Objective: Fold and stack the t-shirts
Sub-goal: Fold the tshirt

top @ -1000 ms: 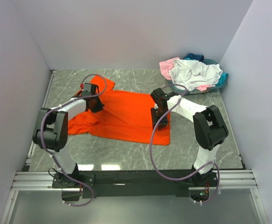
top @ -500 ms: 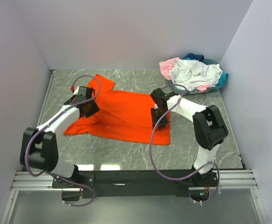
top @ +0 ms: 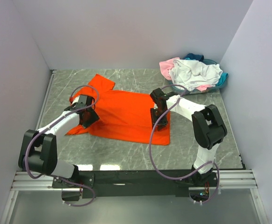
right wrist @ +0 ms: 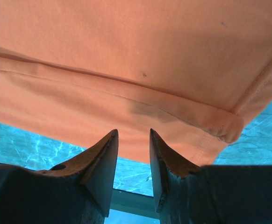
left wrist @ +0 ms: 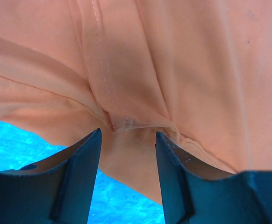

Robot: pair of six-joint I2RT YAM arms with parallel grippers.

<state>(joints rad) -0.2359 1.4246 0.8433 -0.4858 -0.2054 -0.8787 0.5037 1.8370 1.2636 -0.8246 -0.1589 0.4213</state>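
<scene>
Closing the left gripper (left wrist: 127, 136) over the bunched sleeve of the shirt (top: 126, 114), extra layers could be caught; it and the right gripper (right wrist: 132, 135) are parted, apparently empty.

There is one orange t-shirt (top: 126, 116) and one heap (top: 194, 73) of other t-shirts, showing four colours: white, pale pink, teal and navy blue (how many garments these make cannot be told from the crumple). There are two arms, the left arm (top: 56, 126) and right arm (top: 192, 109), carrying two two-fingered grippers, the left gripper (left wrist: 126, 135) and right gripper (right wrist: 133, 133). There is one table (top: 186, 141).
</scene>
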